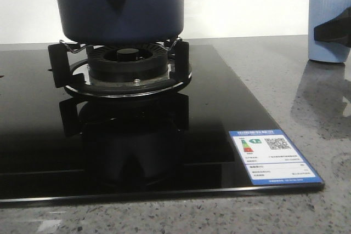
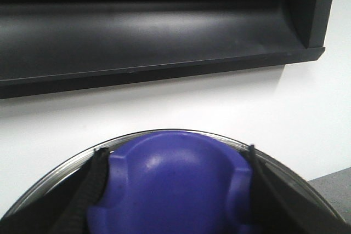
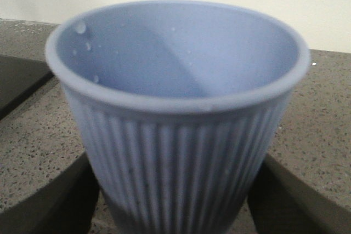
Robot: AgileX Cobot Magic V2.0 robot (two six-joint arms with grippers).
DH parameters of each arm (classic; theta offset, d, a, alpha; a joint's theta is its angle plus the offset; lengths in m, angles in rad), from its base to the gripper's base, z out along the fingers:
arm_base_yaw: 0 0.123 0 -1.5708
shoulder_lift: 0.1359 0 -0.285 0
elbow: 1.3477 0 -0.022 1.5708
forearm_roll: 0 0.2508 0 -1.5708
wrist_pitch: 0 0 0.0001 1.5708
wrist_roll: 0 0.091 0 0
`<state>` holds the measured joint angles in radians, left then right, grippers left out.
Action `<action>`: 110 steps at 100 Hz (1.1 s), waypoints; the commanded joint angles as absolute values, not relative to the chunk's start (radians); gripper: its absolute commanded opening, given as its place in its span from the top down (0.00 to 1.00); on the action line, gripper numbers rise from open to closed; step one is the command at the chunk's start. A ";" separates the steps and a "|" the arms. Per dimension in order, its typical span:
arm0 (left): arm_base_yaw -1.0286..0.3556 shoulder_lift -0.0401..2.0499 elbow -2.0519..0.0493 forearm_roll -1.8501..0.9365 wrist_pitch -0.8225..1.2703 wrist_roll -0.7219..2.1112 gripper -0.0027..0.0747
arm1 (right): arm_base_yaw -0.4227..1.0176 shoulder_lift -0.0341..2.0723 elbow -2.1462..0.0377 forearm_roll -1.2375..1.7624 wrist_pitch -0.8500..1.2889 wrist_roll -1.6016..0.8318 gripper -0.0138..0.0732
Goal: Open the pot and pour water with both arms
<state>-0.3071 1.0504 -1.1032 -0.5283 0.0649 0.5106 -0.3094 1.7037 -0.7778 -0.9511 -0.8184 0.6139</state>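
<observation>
The pot (image 1: 118,4) sits on the burner stand (image 1: 118,61) at the back-left of a black glass hob (image 1: 164,146), top cropped in the front view; handle lug w/ small hole faces the camera. Hob lies on a grey speckled worktop (image 1: 307,97). A blue-white energy label (image 1: 273,156) is stuck on the hob's near-right corner.

A light-blue ribbed cup (image 1: 329,23) stands on the worktop, well apart to the right of the pot. A black finger (image 1: 332,31) of the right gripper crosses its side in the front view. Nothing stands btwn pot and cup.

Right wrist view adds: right gripper (image 3: 173,201) has a dark finger on each side of the cup, pressed to its ribbed wall, so it's clamped on the cup. Droplets on the cup's inner wall; bottom not visible.

Left wrist view adds what the front view crops: left gripper (image 2: 173,190) w/ fingers (image 2: 93,184) either side of a rounded purple-blue knob (image 2: 170,184), closed around it. Knob sits on a lid w/ a metal rim (image 2: 49,176). Behind is a white wall and a black range hood (image 2: 153,31) overhead.

Neither arm body shows in the front view except that one finger.
</observation>
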 commanded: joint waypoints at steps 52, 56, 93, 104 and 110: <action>-0.308 1.026 -1.140 -0.534 -0.032 0.510 0.53 | -0.314 1.514 -0.789 -1.113 -0.684 0.790 0.10; -0.308 1.026 -1.140 -0.534 -0.032 0.510 0.53 | -0.314 1.494 -0.778 -1.113 -0.671 0.790 0.10; -0.332 1.035 -1.140 -0.552 -0.032 0.510 0.53 | -0.314 1.215 -0.602 -1.120 -0.436 0.880 0.10; -0.388 1.062 -1.140 -0.552 -0.036 0.510 0.53 | -0.314 1.128 -0.557 -1.120 -0.442 0.930 0.10; -0.423 1.088 -1.140 -0.552 -0.040 0.510 0.53 | -0.314 1.081 -0.534 -1.120 -0.444 0.932 0.10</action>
<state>-0.3764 1.0776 -1.1032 -0.5386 0.0597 0.5106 -0.3094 1.1555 -0.5371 -1.1337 -0.4079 0.9143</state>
